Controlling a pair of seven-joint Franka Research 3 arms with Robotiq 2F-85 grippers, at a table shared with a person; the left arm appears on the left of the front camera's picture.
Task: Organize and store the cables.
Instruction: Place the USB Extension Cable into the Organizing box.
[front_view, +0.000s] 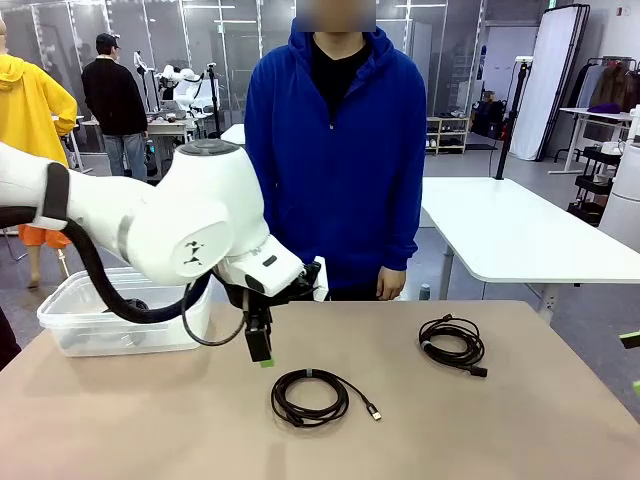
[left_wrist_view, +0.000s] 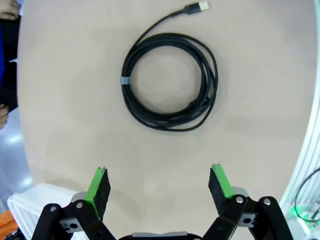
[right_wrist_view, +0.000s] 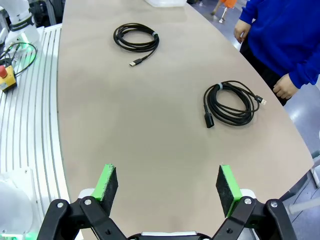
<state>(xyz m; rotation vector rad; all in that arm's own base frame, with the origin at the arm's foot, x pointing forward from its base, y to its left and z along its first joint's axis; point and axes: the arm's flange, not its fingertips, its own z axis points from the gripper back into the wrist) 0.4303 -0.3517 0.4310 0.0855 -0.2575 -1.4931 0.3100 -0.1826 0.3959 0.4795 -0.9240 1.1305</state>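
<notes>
The left pincer (front_view: 260, 350) hangs wide and empty just right of the clear bin (front_view: 60, 330). One cable coil (front_view: 310, 396) lies on the worktop (front_view: 150, 420) a little farther from the bin, the second coil (front_view: 453, 345) farthest. The right pincer (right_wrist_view: 162, 182) is wide too, holding nothing. I'd lower the left pincer astride the nearer coil's tied side, gathering every loop before lifting.

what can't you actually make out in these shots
- Front view: inside of the clear bin, mostly hidden behind the left arm; contents unclear.
- Front view: plug types on the far cable, too small.
- Front view: opening of the left gripper, seen edge-on.
</notes>
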